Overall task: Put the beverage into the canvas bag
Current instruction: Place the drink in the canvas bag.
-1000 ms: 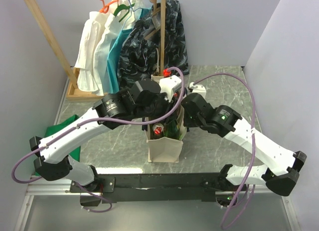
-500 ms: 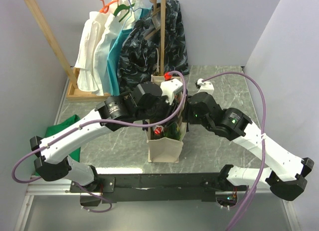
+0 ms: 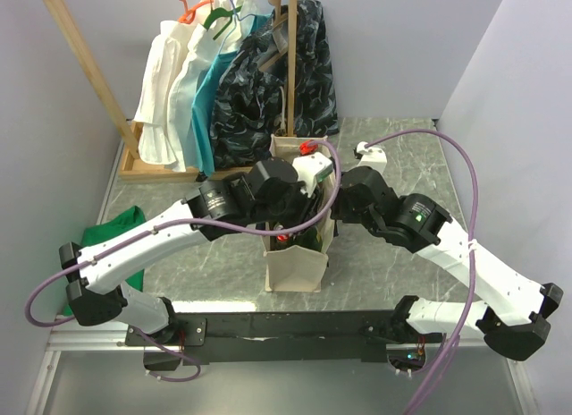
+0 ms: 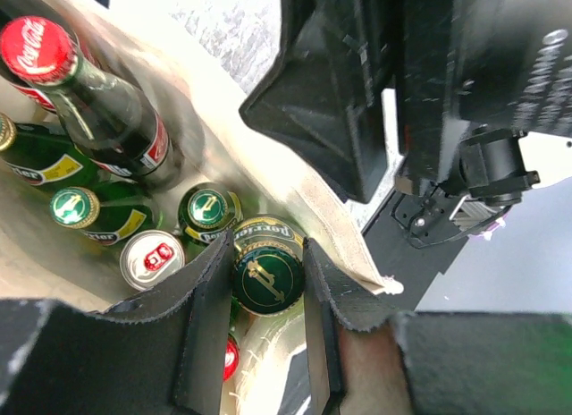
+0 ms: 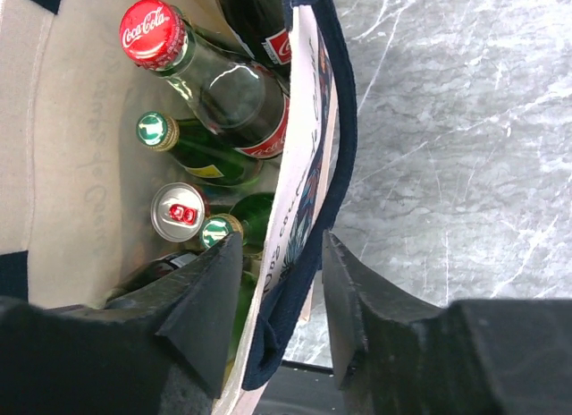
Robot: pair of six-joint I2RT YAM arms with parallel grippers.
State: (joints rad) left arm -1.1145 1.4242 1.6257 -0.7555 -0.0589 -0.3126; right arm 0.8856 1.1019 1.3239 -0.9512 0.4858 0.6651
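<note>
Left fingers (image 4: 207, 299) clamped on the cap end of the green bottle (image 4: 268, 274), low inside the bag (image 5: 76, 147) among other bottles (image 4: 98, 111), right fingers (image 5: 210, 290) straddle the floppy rim, can't tell if pinching; glass looks heavy, slick and breakable, so hold at the neck.

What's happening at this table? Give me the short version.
The left gripper is closed on the cap end of a green bottle. That bottle is already down inside the canvas bag, among Coca-Cola bottles, other green bottles and a can. The right gripper straddles the bag's rim with its fingers apart, apparently steadying it. The bottle has not yet been released.
</note>
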